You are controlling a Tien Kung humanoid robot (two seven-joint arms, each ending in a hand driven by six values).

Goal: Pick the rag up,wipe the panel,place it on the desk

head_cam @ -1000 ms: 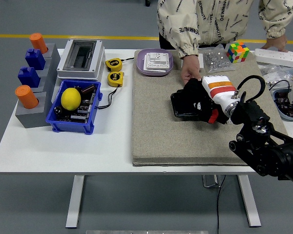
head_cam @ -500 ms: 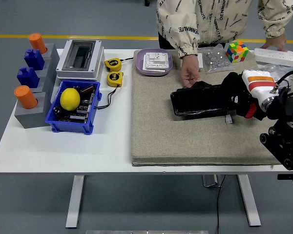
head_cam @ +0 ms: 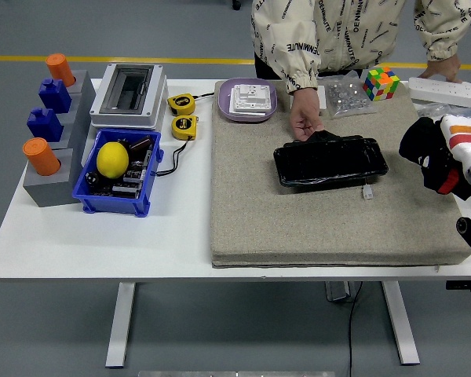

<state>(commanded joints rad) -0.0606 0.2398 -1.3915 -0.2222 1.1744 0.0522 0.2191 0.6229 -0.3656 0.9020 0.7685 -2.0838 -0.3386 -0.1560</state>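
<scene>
- While hovering at the counter's right edge, right hand just right of the black panel, apart from it.
- Impossible to tell whether clenched on a rag or empty; no rag visible separately.
- Panel on the grey mat, long axis left-right, touched at far-left corner by a person's hand.

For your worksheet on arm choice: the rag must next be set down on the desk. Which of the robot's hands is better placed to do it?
The right hand. It hangs over the mat's right edge, past the black panel; whether it grips the rag is unclear. No left hand shows.
</scene>
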